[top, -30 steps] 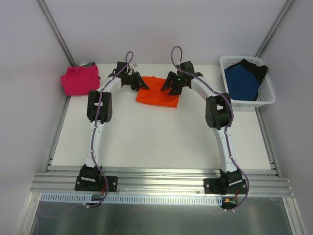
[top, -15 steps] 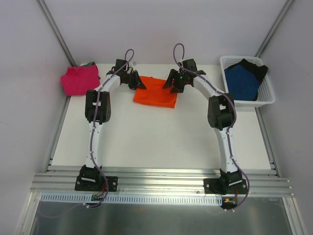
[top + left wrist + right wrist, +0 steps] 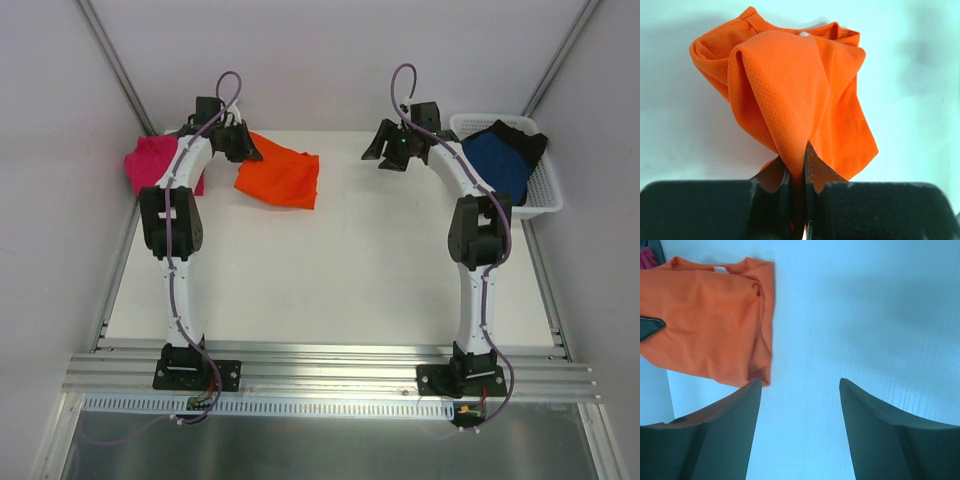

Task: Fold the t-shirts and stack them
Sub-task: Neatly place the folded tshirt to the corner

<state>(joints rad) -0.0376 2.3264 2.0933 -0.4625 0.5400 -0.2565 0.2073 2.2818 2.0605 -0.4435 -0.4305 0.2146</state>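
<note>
Left gripper (image 3: 799,150): clamped on orange t-shirt (image 3: 790,85).
Right gripper (image 3: 800,382): jaws stood apart, empty.
Pink t-shirt (image 3: 150,165): lay near, left of the clamped jaws.

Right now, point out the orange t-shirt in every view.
Top external: orange t-shirt, far side, left of centre, gripped by the left gripper.
Left wrist: orange t-shirt mid-frame, bunched, clamped between the jaws.
Right wrist: orange t-shirt upper left.
Shared landmark: white table beneath it.
</note>
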